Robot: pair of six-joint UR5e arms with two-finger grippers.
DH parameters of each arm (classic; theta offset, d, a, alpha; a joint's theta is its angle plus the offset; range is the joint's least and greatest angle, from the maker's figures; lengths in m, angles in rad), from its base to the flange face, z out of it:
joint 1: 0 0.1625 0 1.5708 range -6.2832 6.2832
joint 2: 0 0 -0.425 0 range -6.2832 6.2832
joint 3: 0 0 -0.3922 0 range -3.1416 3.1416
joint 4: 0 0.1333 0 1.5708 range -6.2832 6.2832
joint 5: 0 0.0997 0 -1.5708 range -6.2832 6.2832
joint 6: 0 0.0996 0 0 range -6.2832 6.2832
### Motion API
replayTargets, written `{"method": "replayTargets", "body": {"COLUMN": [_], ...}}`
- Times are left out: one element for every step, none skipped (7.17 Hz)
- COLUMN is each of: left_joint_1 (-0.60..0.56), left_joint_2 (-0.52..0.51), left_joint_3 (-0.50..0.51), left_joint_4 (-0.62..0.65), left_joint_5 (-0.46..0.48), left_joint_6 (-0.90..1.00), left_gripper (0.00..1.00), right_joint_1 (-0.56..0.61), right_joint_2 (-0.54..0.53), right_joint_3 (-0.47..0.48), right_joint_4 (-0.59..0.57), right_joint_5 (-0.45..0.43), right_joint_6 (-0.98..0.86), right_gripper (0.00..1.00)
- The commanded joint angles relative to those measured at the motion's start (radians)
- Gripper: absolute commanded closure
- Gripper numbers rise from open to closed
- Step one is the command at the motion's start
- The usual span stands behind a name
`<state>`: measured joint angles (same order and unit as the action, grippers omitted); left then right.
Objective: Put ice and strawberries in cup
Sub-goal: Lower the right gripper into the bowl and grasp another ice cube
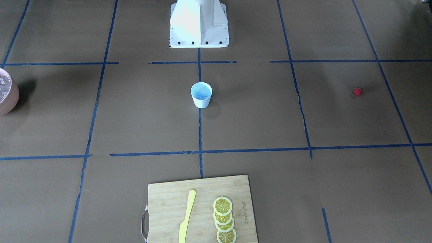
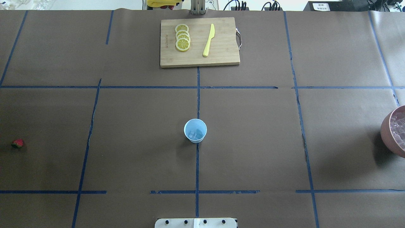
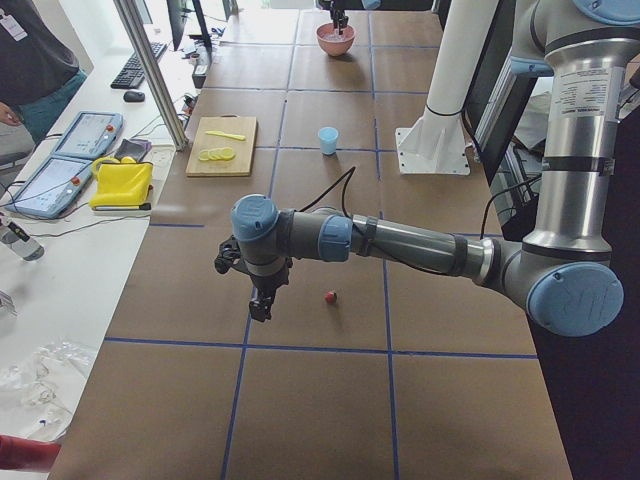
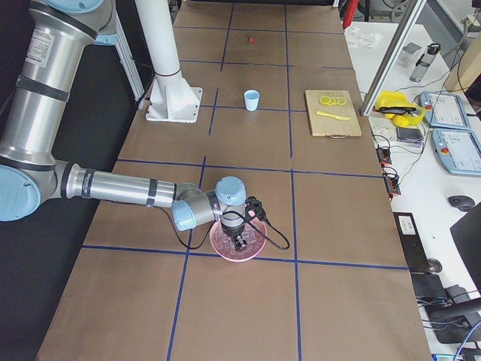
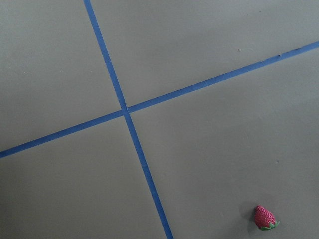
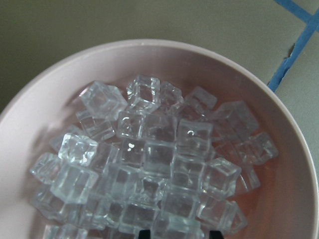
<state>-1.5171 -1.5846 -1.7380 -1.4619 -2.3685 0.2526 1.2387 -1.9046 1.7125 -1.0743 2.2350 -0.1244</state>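
The white cup with a light-blue inside stands at the table's middle, with a few clear ice cubes in it. The tiny red strawberry lies alone on the brown paper at my far left; it also shows in the left wrist view. My left gripper hangs above the table beside the strawberry; I cannot tell whether it is open or shut. My right gripper is low over a pinkish bowl full of ice cubes; its two dark fingertips show apart at the frame's bottom edge.
A wooden cutting board with lemon slices and a yellow knife lies at the far side, in line with the cup. The bowl sits at my far right edge. The white robot base stands at the near side.
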Motion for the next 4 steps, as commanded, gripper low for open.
{"method": "replayTargets", "body": {"left_joint_1": [0.0,0.0,0.0,0.0], "left_joint_2": [0.0,0.0,0.0,0.0], "left_joint_3": [0.0,0.0,-0.002,-0.002], "left_joint_4": [0.0,0.0,0.0,0.0], "left_joint_5": [0.0,0.0,0.0,0.0], "left_joint_6": [0.001,0.001,0.001,0.001], "left_gripper": [0.0,0.0,0.0,0.0], "right_joint_1": [0.002,0.008,0.039,0.06], "right_joint_2": [0.004,0.01,0.031,0.056], "right_joint_3": [0.015,0.038,0.082,0.152], "right_joint_4": [0.001,-0.004,-0.069,-0.166], "right_joint_5": [0.005,0.02,0.02,0.018], "right_joint_6": [-0.001,0.0,0.003,0.018], "right_gripper": [0.99,0.99,1.0,1.0]}}
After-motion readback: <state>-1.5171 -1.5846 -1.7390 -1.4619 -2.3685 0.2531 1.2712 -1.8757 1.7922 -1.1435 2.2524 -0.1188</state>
